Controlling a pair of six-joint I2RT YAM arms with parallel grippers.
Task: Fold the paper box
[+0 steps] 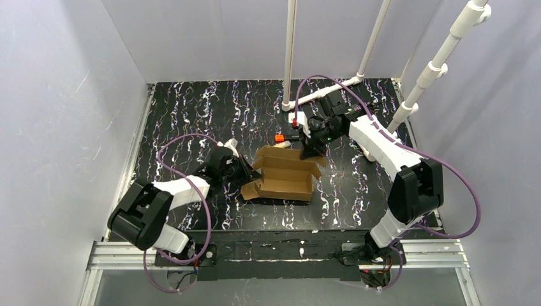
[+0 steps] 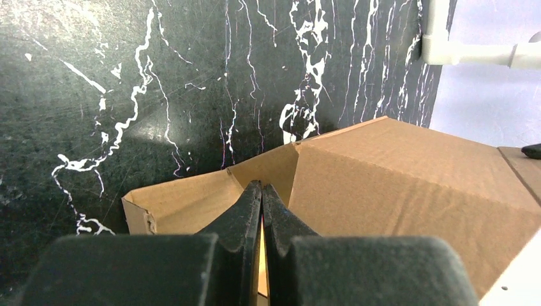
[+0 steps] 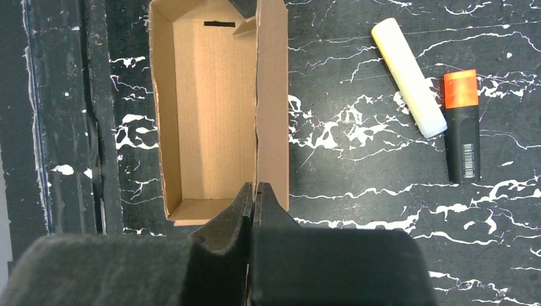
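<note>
**1. Left gripper**
Jaws fully closed, tips pressed together. The tips rest against the cardboard at the left end of the paper box, where a short end flap meets a larger sloping panel. A thin strip of cardboard colour shows between the jaws further back. Whether any cardboard is pinched there cannot be determined.

**2. Right gripper**
Jaws closed, tips together. The tips meet at the upper edge of the box's raised long panel. In the overhead view this is the far right corner of the box. Whether the cardboard edge is clamped cannot be determined.

**3. Paper box**
The box lies on the table between the two grippers. It is open and tray-shaped, of plain brown corrugated board. The right wrist view shows the floor, raised walls and a dark slot at the end of the box opposite the right gripper. The long panel on the far side is unfolded and stands out from the tray.

**4. Surroundings, relative to the box**
- A pale yellow marker and an orange-capped marker lie on the table off the long-panel side of the box. Neither touches the box.
- The two markers lie side by side in contact, the yellow one nearer the box.
- White pipes rise beyond the far side of the box.
</note>
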